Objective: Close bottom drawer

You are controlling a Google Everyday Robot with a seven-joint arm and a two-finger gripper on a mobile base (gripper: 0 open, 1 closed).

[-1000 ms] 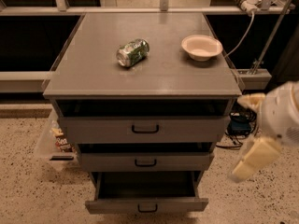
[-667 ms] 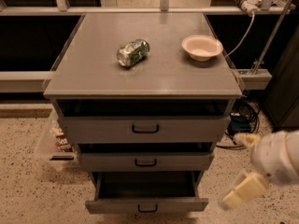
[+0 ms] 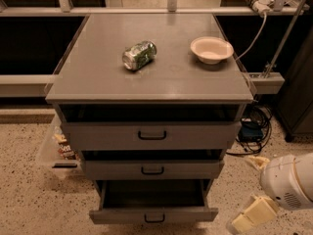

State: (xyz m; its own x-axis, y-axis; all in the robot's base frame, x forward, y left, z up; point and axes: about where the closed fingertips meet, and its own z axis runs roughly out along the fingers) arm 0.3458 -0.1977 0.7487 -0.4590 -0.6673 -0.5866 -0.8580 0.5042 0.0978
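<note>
The bottom drawer (image 3: 154, 215) is a grey metal front with a small black loop handle (image 3: 154, 219). It is the lowest of the cabinet's three and stands pulled out, with its dark inside (image 3: 151, 194) showing and nothing visible in it. My gripper (image 3: 254, 189) is at the lower right, beside the cabinet and to the right of the bottom drawer's front, not touching it. Its cream fingers (image 3: 253, 214) are spread apart and hold nothing.
The top drawer (image 3: 151, 135) and middle drawer (image 3: 152, 170) stand slightly out. A crushed green can (image 3: 139, 55) and a white bowl (image 3: 211, 49) sit on the cabinet top. A clear bin of snacks (image 3: 57, 148) is on the floor at left, with cables (image 3: 254, 126) at right.
My gripper has come down along the cabinet's right side, from level with the top drawer to level with the bottom drawer. The drawers have not moved.
</note>
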